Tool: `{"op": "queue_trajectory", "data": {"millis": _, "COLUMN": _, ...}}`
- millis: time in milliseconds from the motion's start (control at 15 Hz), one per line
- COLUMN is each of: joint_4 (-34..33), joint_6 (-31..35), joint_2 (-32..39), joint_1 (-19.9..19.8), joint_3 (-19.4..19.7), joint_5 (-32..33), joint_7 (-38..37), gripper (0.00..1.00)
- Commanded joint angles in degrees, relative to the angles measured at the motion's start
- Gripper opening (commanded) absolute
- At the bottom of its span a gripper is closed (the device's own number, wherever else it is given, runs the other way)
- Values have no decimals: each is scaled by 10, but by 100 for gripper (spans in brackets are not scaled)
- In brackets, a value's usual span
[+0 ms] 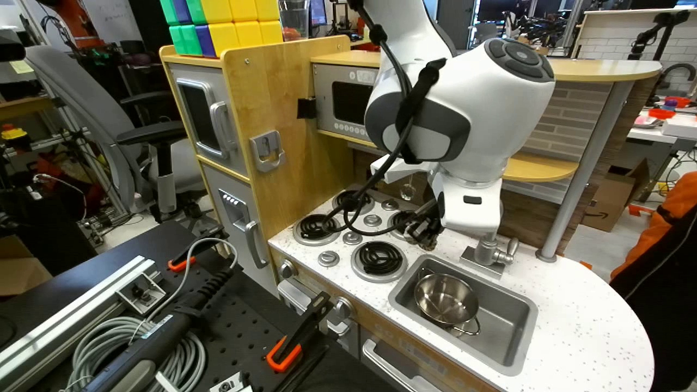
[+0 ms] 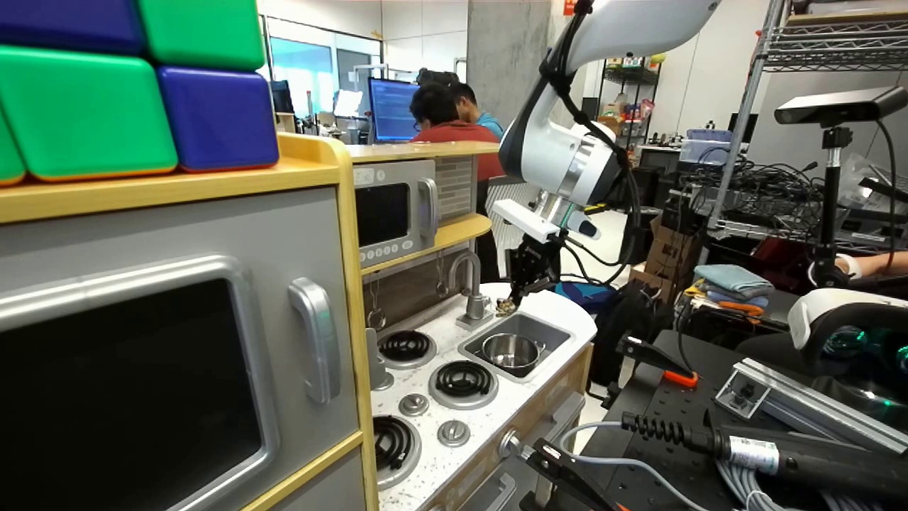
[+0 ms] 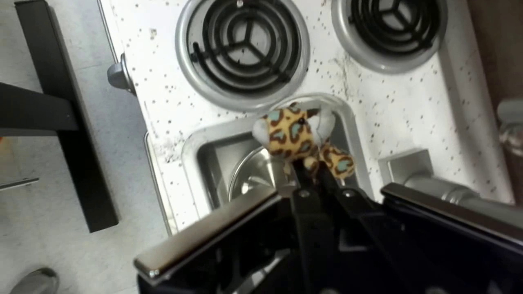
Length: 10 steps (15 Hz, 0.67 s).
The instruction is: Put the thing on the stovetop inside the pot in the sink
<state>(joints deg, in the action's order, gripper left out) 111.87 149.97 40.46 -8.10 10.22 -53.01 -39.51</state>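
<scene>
A small spotted plush toy, yellow with brown and teal patches (image 3: 292, 132), is pinched between the fingertips of my gripper (image 3: 314, 174). In an exterior view the toy (image 2: 506, 306) hangs below the gripper, beside the faucet and above the sink's back edge. The shiny steel pot (image 1: 446, 299) stands in the silver sink (image 1: 527, 326); its inside looks empty in an exterior view. In the wrist view the pot (image 3: 255, 173) is partly hidden by the toy and the gripper. The white stovetop (image 1: 337, 275) has black burners, and no object shows on them.
The faucet (image 1: 484, 253) rises behind the sink, close to the gripper. A microwave (image 1: 346, 98) and wooden shelf (image 1: 544, 166) overhang the back. A tall wooden cabinet (image 1: 288, 136) stands beside the stovetop. A black table with cables (image 1: 136, 348) lies in front.
</scene>
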Motion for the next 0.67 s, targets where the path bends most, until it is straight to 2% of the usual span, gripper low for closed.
{"op": "queue_trajectory", "data": {"millis": 0, "joint_4": -5, "joint_6": 10, "joint_2": 8, "joint_1": 40, "joint_3": 43, "joint_5": 55, "joint_7": -114, "gripper": 2}}
{"op": "queue_trajectory", "data": {"millis": 267, "joint_4": -12, "joint_6": 21, "joint_2": 11, "joint_1": 51, "joint_3": 53, "joint_5": 100, "joint_7": -191, "gripper": 2}}
{"op": "queue_trajectory", "data": {"millis": 600, "joint_4": -12, "joint_6": 82, "joint_2": 15, "joint_1": 59, "joint_3": 60, "joint_5": 146, "joint_7": -263, "gripper": 2}}
